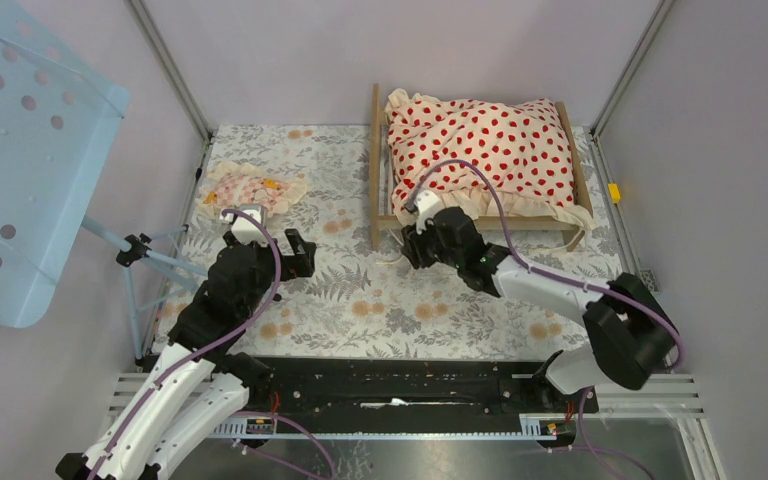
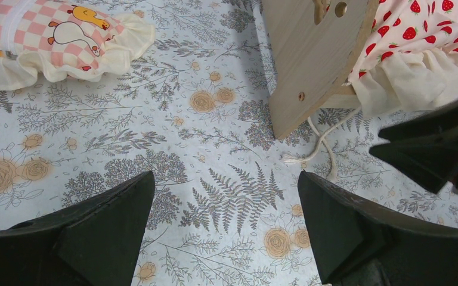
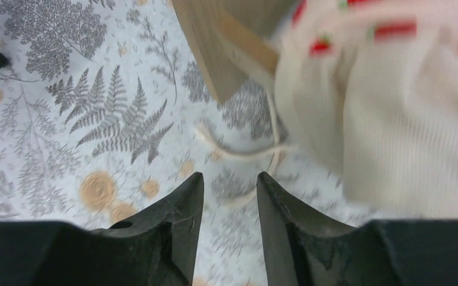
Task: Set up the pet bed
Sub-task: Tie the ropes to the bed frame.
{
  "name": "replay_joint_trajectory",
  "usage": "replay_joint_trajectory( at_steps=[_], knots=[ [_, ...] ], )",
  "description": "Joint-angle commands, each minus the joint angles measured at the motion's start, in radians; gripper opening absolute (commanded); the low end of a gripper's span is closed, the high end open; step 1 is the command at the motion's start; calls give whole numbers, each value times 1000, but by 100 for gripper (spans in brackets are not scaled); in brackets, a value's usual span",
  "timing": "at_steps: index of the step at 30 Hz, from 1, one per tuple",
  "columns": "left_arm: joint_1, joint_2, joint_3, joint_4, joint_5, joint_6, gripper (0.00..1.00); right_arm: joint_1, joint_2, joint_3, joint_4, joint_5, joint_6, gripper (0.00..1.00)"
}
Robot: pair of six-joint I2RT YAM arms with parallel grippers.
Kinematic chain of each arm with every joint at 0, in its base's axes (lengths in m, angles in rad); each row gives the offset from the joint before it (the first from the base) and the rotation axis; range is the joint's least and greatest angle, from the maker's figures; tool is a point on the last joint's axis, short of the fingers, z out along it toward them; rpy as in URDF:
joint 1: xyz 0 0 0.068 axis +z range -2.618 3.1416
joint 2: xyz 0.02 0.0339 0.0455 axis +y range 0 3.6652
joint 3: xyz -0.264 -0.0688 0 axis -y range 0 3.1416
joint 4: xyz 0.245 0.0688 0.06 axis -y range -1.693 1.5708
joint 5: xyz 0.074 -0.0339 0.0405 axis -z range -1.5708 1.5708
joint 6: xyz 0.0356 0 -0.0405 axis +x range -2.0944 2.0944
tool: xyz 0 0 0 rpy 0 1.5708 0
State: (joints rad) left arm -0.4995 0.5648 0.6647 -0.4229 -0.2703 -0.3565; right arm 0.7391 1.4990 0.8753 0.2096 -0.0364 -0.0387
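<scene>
Your right gripper (image 3: pixel 229 179) sat parted, empty, at the pet bed's (image 1: pixel 375 170) near-left corner, where the blanket (image 1: pixel 480 140) draped over. Left gripper (image 2: pixel 225 179) gaped wide near the pillow (image 1: pixel 250 188), likely its next pick.

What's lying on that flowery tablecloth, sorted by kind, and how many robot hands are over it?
Beds: 1, the pet bed
Blankets: 1, the strawberry blanket, on the bed
Pillows: 1, the pink checked pillow
Robot hands: 2, the left hand and the right hand
Other things: 1, a small black-tipped object by the left arm
Total: 6
</scene>
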Motion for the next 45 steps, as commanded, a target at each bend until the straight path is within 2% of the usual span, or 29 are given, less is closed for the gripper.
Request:
replay_joint_trajectory(
  at_steps=[1, 4, 6, 8, 11, 12, 13, 17, 20, 22, 27, 34, 45],
  knots=[
    [3, -3, 2, 27, 1, -2, 99, -4, -115, -133, 41, 88, 350, 47],
    [3, -3, 1, 26, 0, -2, 99, -3, -111, -109, -79, 125, 403, 47],
    [3, -7, 1, 26, -3, -3, 99, -4, -123, -108, -94, 91, 276, 50],
    [3, -6, 0, 27, -1, -4, 99, -3, -144, -106, -91, -25, 75, 55],
    [3, -3, 1, 26, -1, -2, 99, -4, -201, -91, -172, -257, -381, 60],
    [3, -4, 1, 26, 1, -2, 99, -4, -223, -90, -198, -297, -569, 66],
    [3, -3, 1, 26, 1, -3, 99, -3, -240, -86, -245, -318, -684, 69],
    [3, -8, 1, 27, 2, -3, 99, -3, -204, 60, -563, -421, -1078, 72],
    [3, -8, 1, 27, 5, -2, 99, 2, -104, 164, -751, -421, -1230, 71],
    [3, -9, 1, 27, 4, -1, 99, 12, -53, 177, -778, -393, -1290, 70],
    [3, -17, 0, 27, 2, -1, 99, 62, 33, 152, -703, -286, -1371, 70],
    [3, -14, 2, 27, 7, -1, 99, 98, 192, 251, -781, -233, -1450, 67],
    [3, -18, 1, 29, 8, 1, 99, 95, 356, 396, -845, -172, -1507, 65]
  ],
)
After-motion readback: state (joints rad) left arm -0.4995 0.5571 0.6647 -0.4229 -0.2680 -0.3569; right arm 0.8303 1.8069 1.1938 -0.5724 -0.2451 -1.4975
